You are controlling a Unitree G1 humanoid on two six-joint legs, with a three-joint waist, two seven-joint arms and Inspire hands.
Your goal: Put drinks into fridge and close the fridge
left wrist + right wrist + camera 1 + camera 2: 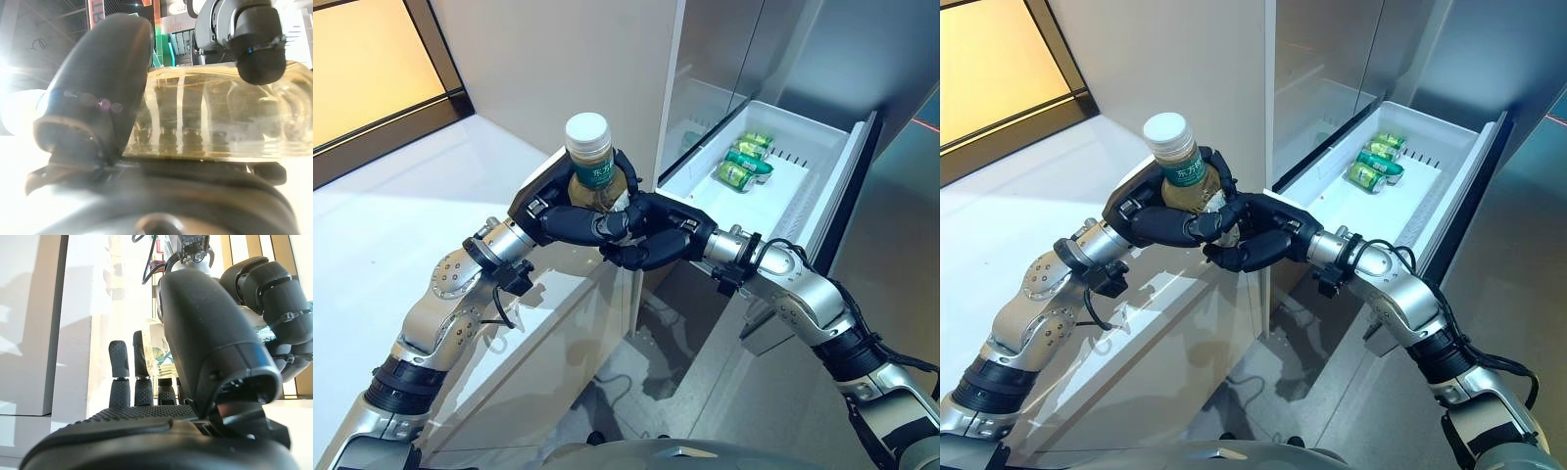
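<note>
The bottle point(590, 168), white-capped and holding amber drink, stands upright in mid-air just outside the fridge's point(724, 49) near edge, clasped by the left hand point(553, 211) whose fingers curl round its body, while the right hand point(656, 238) meets it from the other side, its fingers wrapped around the bottle's lower part against the left fingers. Beyond both hands the white drawer point(822, 166) is pulled out, with green cans point(742, 162) lying in a cluster at its far end and bare floor nearer its front rim.
</note>
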